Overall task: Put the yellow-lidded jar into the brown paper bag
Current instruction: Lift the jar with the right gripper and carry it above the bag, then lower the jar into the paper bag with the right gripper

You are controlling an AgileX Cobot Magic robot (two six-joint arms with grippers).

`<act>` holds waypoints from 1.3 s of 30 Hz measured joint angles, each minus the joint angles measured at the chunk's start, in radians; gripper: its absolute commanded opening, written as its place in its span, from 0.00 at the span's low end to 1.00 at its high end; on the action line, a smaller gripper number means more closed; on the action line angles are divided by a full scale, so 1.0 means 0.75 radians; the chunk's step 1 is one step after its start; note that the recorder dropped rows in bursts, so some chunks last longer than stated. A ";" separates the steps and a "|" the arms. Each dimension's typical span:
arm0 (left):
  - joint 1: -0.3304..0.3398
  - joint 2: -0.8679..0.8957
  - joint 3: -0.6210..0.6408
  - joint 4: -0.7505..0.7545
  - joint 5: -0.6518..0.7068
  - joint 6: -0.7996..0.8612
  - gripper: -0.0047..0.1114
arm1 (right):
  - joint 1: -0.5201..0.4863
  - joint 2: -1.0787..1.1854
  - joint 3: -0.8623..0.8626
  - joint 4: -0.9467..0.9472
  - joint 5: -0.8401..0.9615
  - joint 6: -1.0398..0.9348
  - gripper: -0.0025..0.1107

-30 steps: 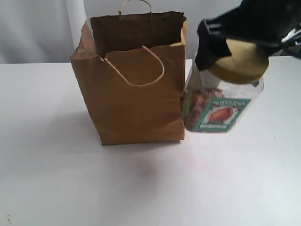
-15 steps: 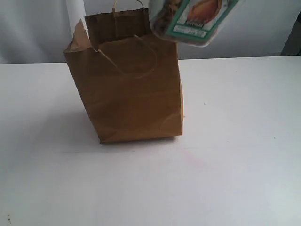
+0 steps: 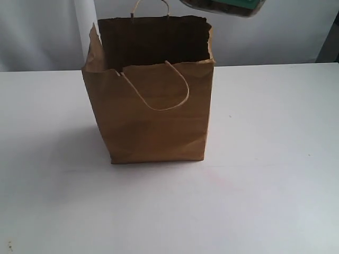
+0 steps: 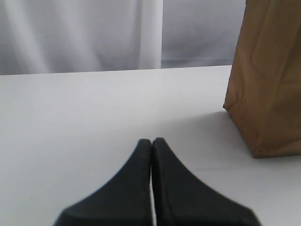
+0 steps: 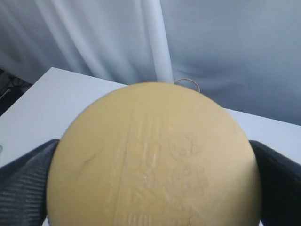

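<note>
The brown paper bag (image 3: 153, 111) stands upright and open on the white table, back cord handle up, front one hanging down; its side also shows in the left wrist view (image 4: 270, 80). Only the bottom of the yellow-lidded jar (image 3: 225, 5) shows at the top edge of the exterior view, above the bag's right rim. In the right wrist view its mustard lid (image 5: 155, 160) fills the frame, clamped between the dark fingers (image 5: 26, 179) of my right gripper (image 5: 155, 188). My left gripper (image 4: 151, 143) hovers low over the table beside the bag, its tips pressed together and empty.
The white table (image 3: 265, 174) spreads around the bag. Grey-white curtains (image 3: 37, 32) and a white post (image 3: 85, 21) stand behind it. A bag handle loop (image 5: 188, 84) peeks past the lid in the right wrist view.
The jar has been lifted off the table from beside the bag and carried up, almost out of the exterior view. The bag's front has sprung back and its mouth shows open.
</note>
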 measured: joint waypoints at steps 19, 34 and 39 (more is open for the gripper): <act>0.000 0.000 0.000 0.000 0.000 0.000 0.05 | 0.026 0.416 -0.002 0.160 -0.423 -0.199 0.02; 0.000 0.000 0.000 0.000 0.000 0.000 0.05 | 0.226 0.604 -0.002 -0.295 -0.411 0.025 0.02; 0.000 0.000 0.000 0.000 0.000 0.000 0.05 | 0.227 0.669 -0.002 -0.348 -0.381 0.126 0.02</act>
